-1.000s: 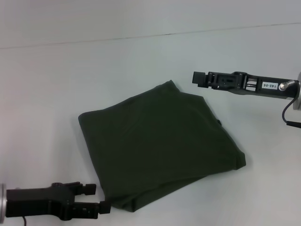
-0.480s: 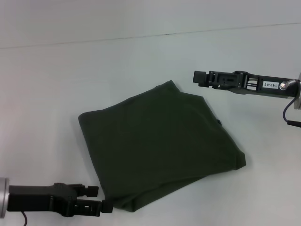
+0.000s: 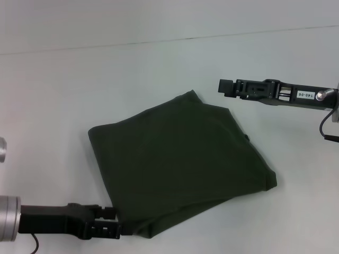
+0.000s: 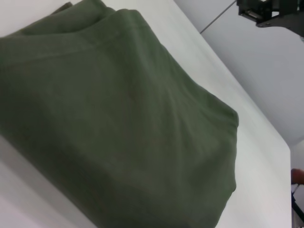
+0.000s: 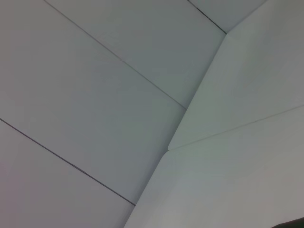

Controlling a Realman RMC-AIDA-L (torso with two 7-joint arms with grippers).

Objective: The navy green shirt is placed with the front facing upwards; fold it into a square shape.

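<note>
Head view: one folded shirt (image 3: 180, 164); two hands, grip unclear, left (image 3: 115, 221) touching it.

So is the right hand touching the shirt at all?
Apart. The head view shows the right hand hovering past the folded navy green shirt, with bare table plainly visible between them.

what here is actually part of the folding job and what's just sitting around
Part of the job:
- navy green shirt, already folded into a rough square on the table
- left gripper, at the shirt's near corner
- right gripper, held apart from the shirt's far side

Just there:
- white table; nothing else lies on it
</note>
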